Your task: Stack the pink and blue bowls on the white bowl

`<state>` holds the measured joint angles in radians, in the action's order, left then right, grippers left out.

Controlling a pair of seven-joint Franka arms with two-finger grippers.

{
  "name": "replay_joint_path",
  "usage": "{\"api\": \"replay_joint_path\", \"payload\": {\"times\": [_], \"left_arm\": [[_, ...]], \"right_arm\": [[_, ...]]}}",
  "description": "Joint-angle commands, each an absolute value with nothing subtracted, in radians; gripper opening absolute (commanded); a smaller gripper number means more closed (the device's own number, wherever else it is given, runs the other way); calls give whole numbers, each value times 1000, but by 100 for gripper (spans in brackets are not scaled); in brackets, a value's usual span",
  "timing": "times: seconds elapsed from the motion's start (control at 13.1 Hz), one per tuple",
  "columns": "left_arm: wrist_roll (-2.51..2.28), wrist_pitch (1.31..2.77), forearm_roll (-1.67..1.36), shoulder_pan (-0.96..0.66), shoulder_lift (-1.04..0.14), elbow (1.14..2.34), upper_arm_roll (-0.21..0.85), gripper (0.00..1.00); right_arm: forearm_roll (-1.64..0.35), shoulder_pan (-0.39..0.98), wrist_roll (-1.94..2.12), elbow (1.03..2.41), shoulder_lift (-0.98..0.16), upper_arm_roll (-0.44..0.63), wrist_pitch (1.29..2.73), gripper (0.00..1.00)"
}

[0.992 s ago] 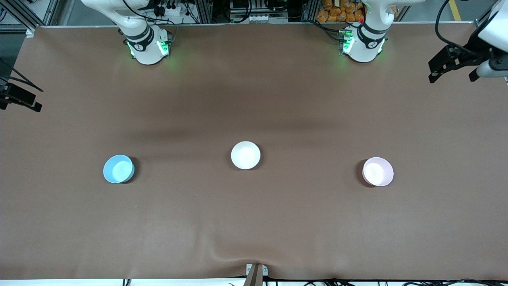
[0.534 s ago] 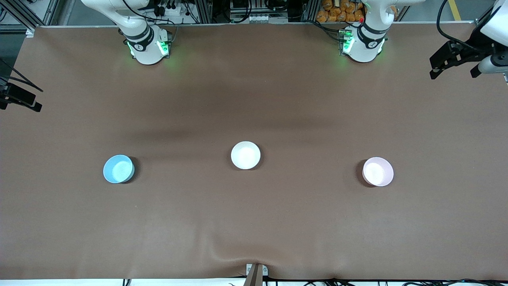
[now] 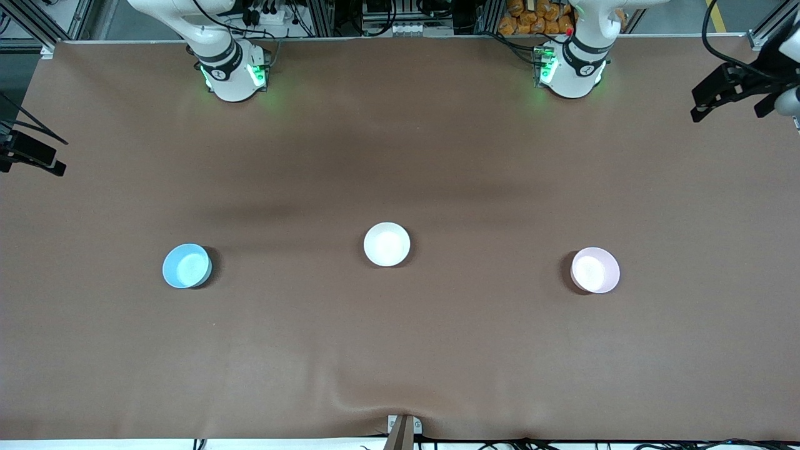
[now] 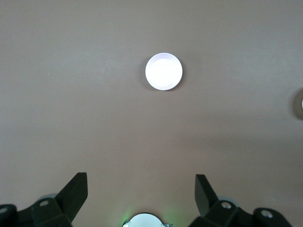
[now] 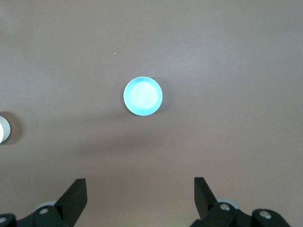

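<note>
The blue bowl (image 3: 187, 265) sits toward the right arm's end of the table, the white bowl (image 3: 387, 244) in the middle, and the pink bowl (image 3: 595, 270) toward the left arm's end. All three stand apart and upright. My left gripper (image 3: 731, 111) hangs high over the left arm's end of the table, open and empty. In the left wrist view my left gripper (image 4: 140, 191) is high above the pink bowl (image 4: 164, 71). My right gripper (image 3: 40, 156) hangs high at the right arm's end, open and empty. In the right wrist view my right gripper (image 5: 139, 193) is high above the blue bowl (image 5: 143, 96).
The brown table cloth (image 3: 400, 350) has a small wrinkle at the edge nearest the front camera. The arm bases (image 3: 232, 72) stand along the robots' edge. The white bowl's rim shows at the edge of the left wrist view (image 4: 301, 104) and the right wrist view (image 5: 4, 127).
My left gripper has drifted outward toward the left arm's end of the table and the robots' edge. The right arm and the three bowls have not moved.
</note>
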<state>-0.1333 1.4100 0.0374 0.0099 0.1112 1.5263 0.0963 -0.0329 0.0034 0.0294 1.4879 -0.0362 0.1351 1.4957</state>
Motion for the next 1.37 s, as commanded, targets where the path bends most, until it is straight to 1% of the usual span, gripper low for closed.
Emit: {"api": "replay_joint_path", "payload": {"times": [0.0,1.14,1.3], "left_arm": [[-118,1411,46,15,92,1503,103,100],[-106,1434,37,15,58,1517,109,100],[-106,1459,37,17,58,1543,107,100]], "right_arm": [[-28,3,34,1491,-28,135,1490,100],[-28,0,34,1489,-29,137,1493,100],[-28,0,34,1489,-29,135,1494,100]]}}
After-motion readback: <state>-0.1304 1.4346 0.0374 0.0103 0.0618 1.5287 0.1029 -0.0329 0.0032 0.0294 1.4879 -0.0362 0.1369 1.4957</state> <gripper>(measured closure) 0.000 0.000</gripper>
